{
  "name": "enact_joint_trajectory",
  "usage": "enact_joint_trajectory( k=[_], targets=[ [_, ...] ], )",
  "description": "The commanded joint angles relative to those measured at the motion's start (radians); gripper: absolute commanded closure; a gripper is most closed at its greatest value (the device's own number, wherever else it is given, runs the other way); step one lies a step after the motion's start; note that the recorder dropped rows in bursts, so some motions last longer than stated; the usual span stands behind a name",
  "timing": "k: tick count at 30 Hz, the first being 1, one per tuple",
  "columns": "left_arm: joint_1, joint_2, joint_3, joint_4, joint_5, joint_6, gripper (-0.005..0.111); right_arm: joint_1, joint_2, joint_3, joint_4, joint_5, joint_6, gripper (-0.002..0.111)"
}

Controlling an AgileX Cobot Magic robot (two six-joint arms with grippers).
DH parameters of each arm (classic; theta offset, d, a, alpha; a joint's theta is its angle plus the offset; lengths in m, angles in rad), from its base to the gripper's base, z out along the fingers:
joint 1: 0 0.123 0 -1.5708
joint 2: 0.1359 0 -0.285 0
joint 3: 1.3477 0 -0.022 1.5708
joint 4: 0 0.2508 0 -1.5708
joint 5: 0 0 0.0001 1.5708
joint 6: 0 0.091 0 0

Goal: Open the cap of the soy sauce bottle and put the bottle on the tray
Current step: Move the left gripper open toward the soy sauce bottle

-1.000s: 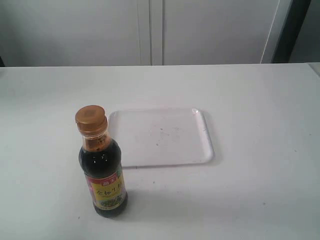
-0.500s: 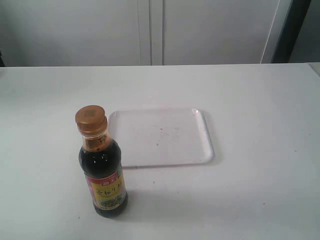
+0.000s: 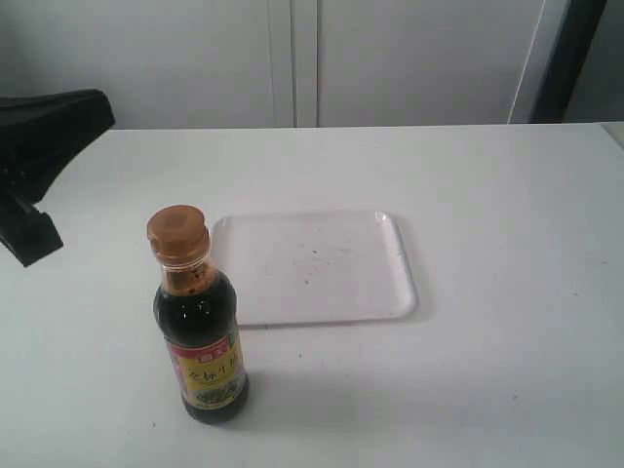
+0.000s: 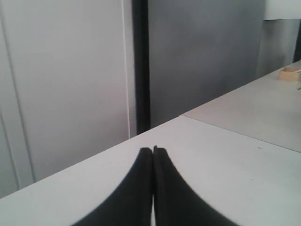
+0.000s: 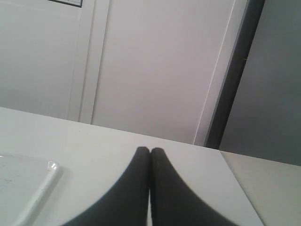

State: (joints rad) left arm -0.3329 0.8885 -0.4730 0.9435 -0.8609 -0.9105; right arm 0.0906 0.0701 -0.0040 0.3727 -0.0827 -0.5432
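Observation:
The soy sauce bottle (image 3: 200, 331) stands upright on the white table near the front left, dark liquid inside and a red and yellow label low on it. Its orange-gold cap (image 3: 177, 230) is up. The white tray (image 3: 322, 268) lies flat just behind and to the right of the bottle, with nothing on it. Its corner (image 5: 44, 182) shows in the right wrist view. My left gripper (image 4: 153, 149) is shut with nothing in it, and its black arm (image 3: 39, 166) reaches in at the left edge, well apart from the bottle. My right gripper (image 5: 150, 150) is shut and holds nothing.
The white table (image 3: 507, 244) runs to a pale cabinet wall (image 3: 292, 58) at the back. A second table surface with a small wooden box (image 4: 290, 73) shows in the left wrist view.
The left arm has come into the exterior view at the left edge. Bottle and tray have not moved.

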Motion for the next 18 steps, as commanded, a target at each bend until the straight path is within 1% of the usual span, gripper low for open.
enact_joint_trajectory(
  k=[1, 6, 8, 10, 12, 14, 16, 17, 18],
  targets=[
    [-0.072, 0.0, -0.006, 0.015, 0.001, -0.007, 0.107, 0.002, -0.003, 0.004, -0.007, -0.012, -0.001, 0.108],
    [-0.141, 0.04, -0.006, 0.008, -0.011, -0.007, 0.105, 0.002, -0.003, 0.004, -0.007, -0.012, -0.001, 0.108],
    [-0.165, 0.064, -0.006, 0.008, -0.047, 0.006, 0.096, 0.002, -0.003, 0.004, -0.007, -0.012, -0.001, 0.108],
    [-0.176, 0.082, -0.009, 0.006, -0.082, 0.038, 0.078, 0.002, -0.003, 0.004, -0.007, -0.012, -0.001, 0.108],
    [-0.177, 0.093, -0.023, 0.006, -0.072, 0.051, 0.058, 0.002, -0.003, 0.004, -0.007, -0.012, -0.001, 0.108],
    [-0.177, 0.102, -0.036, -0.02, -0.05, 0.046, 0.033, 0.002, -0.003, 0.004, -0.007, -0.012, -0.001, 0.108],
    [-0.177, 0.113, -0.042, -0.022, -0.053, 0.036, 0.013, 0.002, -0.003, 0.004, -0.007, -0.012, -0.001, 0.108],
    [-0.177, 0.121, -0.041, -0.022, -0.055, 0.035, 0.005, 0.002, -0.003, 0.004, -0.007, -0.012, -0.001, 0.108],
    [-0.177, 0.13, -0.041, -0.018, -0.058, 0.035, 0.001, 0.002, -0.003, 0.004, -0.007, -0.012, -0.001, 0.108]
  ],
)
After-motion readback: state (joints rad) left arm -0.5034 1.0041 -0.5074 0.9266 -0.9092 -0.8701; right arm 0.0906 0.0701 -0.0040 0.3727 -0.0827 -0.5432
